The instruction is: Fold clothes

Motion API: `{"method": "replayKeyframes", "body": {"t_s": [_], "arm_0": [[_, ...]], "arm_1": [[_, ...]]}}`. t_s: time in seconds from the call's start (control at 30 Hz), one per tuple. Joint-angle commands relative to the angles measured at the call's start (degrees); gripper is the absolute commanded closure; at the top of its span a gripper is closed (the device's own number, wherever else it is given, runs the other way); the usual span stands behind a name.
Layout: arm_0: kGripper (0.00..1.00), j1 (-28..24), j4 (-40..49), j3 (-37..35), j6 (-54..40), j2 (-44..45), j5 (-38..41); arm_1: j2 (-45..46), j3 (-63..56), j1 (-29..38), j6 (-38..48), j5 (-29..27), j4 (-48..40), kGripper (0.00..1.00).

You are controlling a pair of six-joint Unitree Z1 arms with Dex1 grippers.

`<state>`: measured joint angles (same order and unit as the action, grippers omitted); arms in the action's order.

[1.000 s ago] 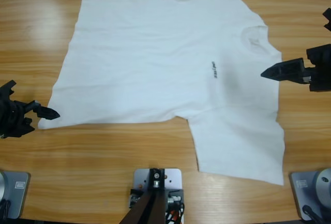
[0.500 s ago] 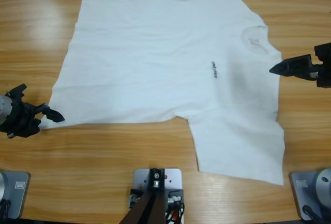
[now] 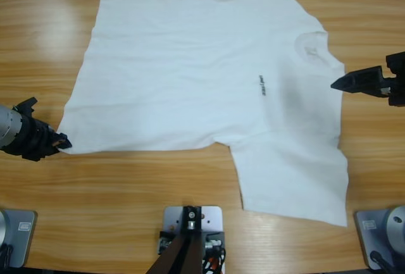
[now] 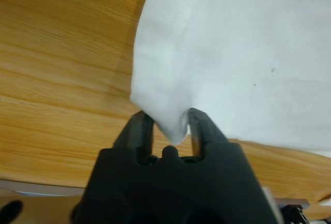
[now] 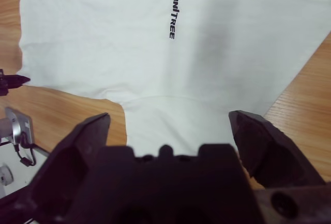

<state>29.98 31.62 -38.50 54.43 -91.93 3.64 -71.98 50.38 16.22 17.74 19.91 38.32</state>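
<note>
Since a second ago my left pincer [image 3: 61, 140] has dropped a little at the T-shirt's [image 3: 190, 78] near hem corner, and its jaws now pinch that corner between them. My right pincer [image 3: 338, 85] has backed off the shoulder and hangs spread wide, holding nothing. With only a small tip of thin cotton caught, I judge a quick lift could pull it free. White and short-sleeved, the shirt lies flat across the desk, neck toward my right, dark chest logo [image 5: 173, 16] showing.
</note>
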Motion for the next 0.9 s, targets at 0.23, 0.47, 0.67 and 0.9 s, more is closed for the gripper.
{"method": "replayKeyframes", "body": {"t_s": [0.23,0.47,0.67,0.9], "arm_0": [[1.0,1.0,-0.2,-1.3,-2.0,6.6,-0.6],[1.0,1.0,-1.1,-1.7,-2.9,9.6,-0.6],[1.0,1.0,-1.1,-1.6,-3.2,9.9,-0.6],[1.0,1.0,-1.7,-1.8,-3.8,9.5,-0.6]], "arm_1": [[-1.7,-1.5,-7.6,3.4,5.1,0.8,0.147],[-11.8,-6.1,-12.3,10.2,13.4,-2.4,0.147],[4.0,-19.3,-12.4,21.0,10.1,-9.0,0.14],[6.7,-24.8,-3.4,24.6,5.3,-12.0,0.15]]}}
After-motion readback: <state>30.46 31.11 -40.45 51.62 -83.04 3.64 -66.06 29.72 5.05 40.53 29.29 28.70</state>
